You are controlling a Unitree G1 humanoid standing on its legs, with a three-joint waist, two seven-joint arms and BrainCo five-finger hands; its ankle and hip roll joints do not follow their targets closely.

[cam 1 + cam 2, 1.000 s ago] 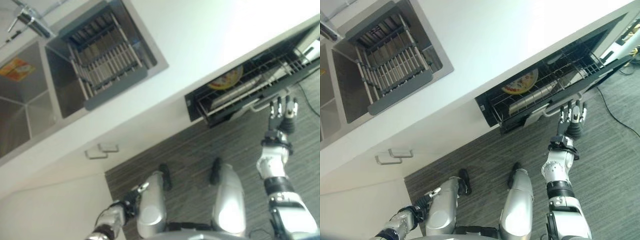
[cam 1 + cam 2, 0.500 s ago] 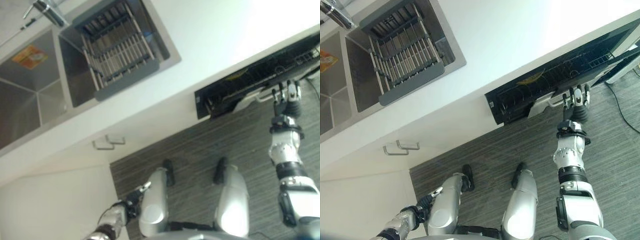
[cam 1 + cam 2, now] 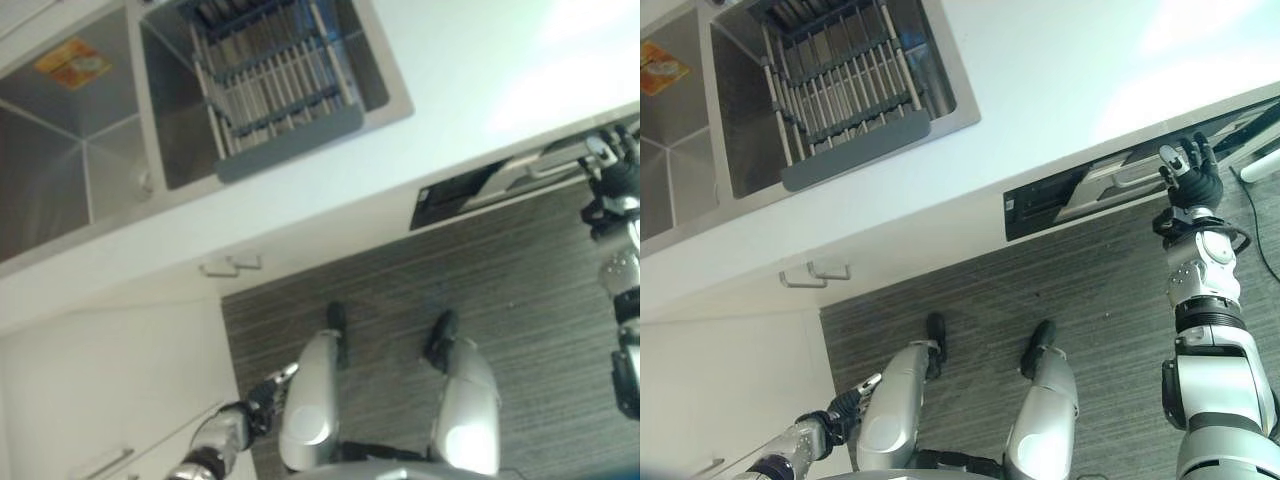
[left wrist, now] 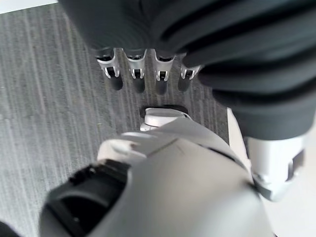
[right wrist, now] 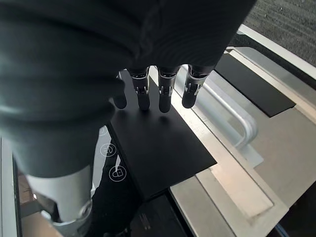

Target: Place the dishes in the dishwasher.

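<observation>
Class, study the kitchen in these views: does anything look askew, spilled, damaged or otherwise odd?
Nothing stands out. The dishwasher drawer sits nearly flush under the counter, the right hand at its front by the handle. The rack lies straight in the sink.

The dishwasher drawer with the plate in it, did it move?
Yes. The dishwasher drawer has slid back in under the white counter, almost shut, with the right hand on its front. The plate is now hidden.

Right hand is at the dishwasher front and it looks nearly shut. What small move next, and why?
Probably keep pressing the right hand forward with straight fingers against the dishwasher door beside its handle: a dark gap shows along its edge, so it seems not fully closed.
</observation>
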